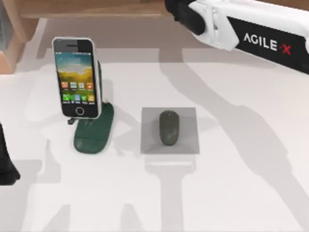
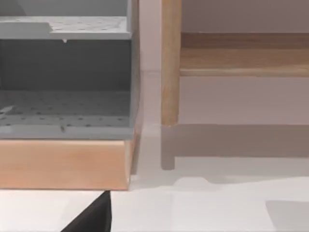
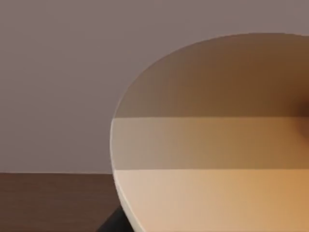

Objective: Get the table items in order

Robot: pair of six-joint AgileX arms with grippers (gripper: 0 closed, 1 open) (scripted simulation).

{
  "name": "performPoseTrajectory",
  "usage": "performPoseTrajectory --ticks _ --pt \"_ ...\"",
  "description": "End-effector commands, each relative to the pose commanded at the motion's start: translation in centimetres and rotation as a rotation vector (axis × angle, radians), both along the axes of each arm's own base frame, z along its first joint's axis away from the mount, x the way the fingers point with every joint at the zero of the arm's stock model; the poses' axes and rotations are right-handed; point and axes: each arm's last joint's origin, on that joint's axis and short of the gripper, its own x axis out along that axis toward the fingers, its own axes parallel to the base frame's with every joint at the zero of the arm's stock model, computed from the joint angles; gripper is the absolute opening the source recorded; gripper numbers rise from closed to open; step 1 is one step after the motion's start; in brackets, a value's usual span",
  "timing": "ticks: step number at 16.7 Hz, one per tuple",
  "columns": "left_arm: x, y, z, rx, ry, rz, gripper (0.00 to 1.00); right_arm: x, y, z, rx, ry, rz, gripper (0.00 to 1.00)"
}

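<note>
One phone (image 1: pixel 74 77), upright on one dark green stand (image 1: pixel 94 133); one mouse (image 1: pixel 169 127) lying on one grey mat (image 1: pixel 188 121). One tan cup (image 3: pixel 217 145), close up in the right wrist view. Two arms: the white right arm (image 1: pixel 251 29) at the table's far right, and a dark part of the left arm (image 1: pixel 6 164) at the left edge; one wooden shelf unit (image 2: pixel 67 164) in the left wrist view.

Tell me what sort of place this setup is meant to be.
Likely a rendered office desk: a smartphone propped upright on a dark green stand, a computer mouse on a grey pad, and a wooden shelf unit at the table's back.
</note>
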Motion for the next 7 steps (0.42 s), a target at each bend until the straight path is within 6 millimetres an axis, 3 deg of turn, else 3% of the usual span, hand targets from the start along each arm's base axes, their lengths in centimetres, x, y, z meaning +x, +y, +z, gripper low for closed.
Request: performPoseTrajectory --ticks 2,7 --pt "0.00 0.00 0.00 0.000 0.000 0.000 1.00 0.00 0.00 0.00 0.000 0.000 0.000 1.00" --pt "0.00 0.00 0.00 0.000 0.000 0.000 1.00 0.00 0.00 0.00 0.000 0.000 0.000 1.00"
